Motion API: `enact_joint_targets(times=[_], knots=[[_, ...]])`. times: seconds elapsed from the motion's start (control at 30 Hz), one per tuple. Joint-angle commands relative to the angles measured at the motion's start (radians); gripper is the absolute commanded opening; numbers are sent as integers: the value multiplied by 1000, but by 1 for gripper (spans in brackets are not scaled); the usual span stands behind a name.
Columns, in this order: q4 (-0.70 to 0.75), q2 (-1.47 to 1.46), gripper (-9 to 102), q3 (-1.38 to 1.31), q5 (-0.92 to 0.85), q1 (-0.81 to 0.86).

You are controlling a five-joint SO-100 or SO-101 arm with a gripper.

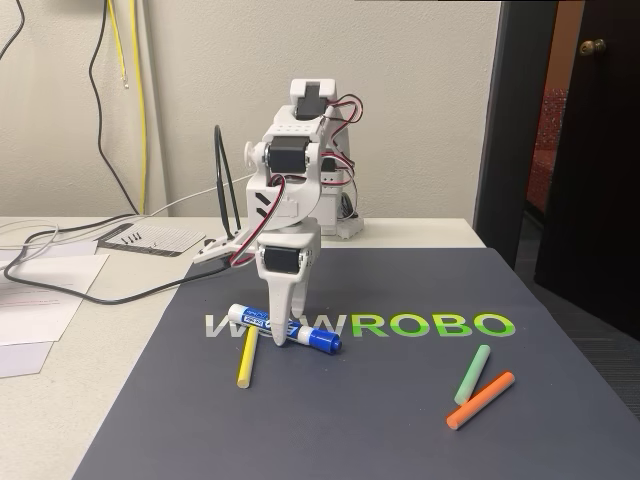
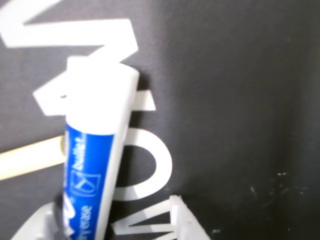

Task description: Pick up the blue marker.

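I have the gripper (image 1: 283,335) down over the blue marker (image 1: 284,328), fingers spread either side, barrel between them on the mat; closing off-centre could roll it away.

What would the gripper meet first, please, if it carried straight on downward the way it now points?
Most likely the blue marker, lying directly beneath the gripper on the dark mat; whether they already touch is unclear.

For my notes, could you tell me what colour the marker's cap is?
Dark blue, clearest in the fixed view on the marker.
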Motion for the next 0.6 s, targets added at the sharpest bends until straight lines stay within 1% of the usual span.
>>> enact_joint_targets(times=[0.0, 0.1, 0.27, 0.5, 0.57], knots=[[46, -12, 28, -84, 6, -15], [57, -21, 25, -100, 2, -17], [54, -21, 15, -100, -3, -23], [51, -17, 9, -100, -2, -25], [51, -14, 5, -100, 0, -25]])
